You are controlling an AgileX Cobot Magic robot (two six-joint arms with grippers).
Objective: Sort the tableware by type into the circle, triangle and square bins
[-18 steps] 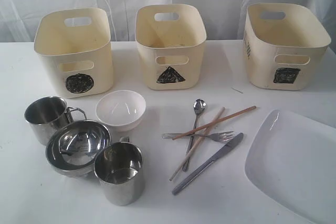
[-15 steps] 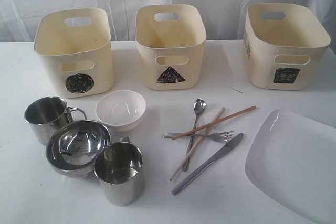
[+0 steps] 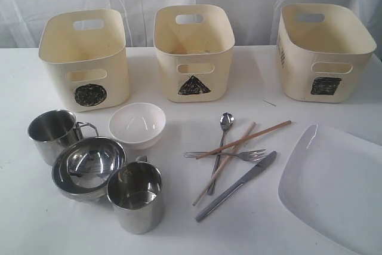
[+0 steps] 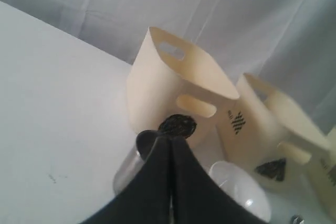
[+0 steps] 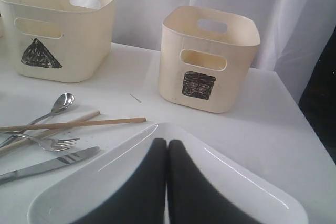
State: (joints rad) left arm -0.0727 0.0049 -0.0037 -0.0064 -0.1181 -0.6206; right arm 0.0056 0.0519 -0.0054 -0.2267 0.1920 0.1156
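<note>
Steel mug (image 3: 54, 135) is the likely first pick. It shows right under left claw (image 4: 170, 141), with circle bin (image 4: 173, 93) straight beyond at 12 o'clock. Left claw tips pressed together, empty. Mug upright, shiny, handle toward 3 o'clock, tight beside steel bowl (image 3: 88, 165). Second mug (image 3: 136, 196) at bowl's 4 o'clock, white bowl (image 3: 138, 123) at its 1. Whole cluster at 8 o'clock of bench (image 3: 179, 231), left arm nearer. Right claw (image 5: 167, 144) also closed, empty, over white plate (image 5: 247, 187) at 4 o'clock. Cutlery (image 3: 237, 185) mid-bench, long axes mostly 7-to-1.
</note>
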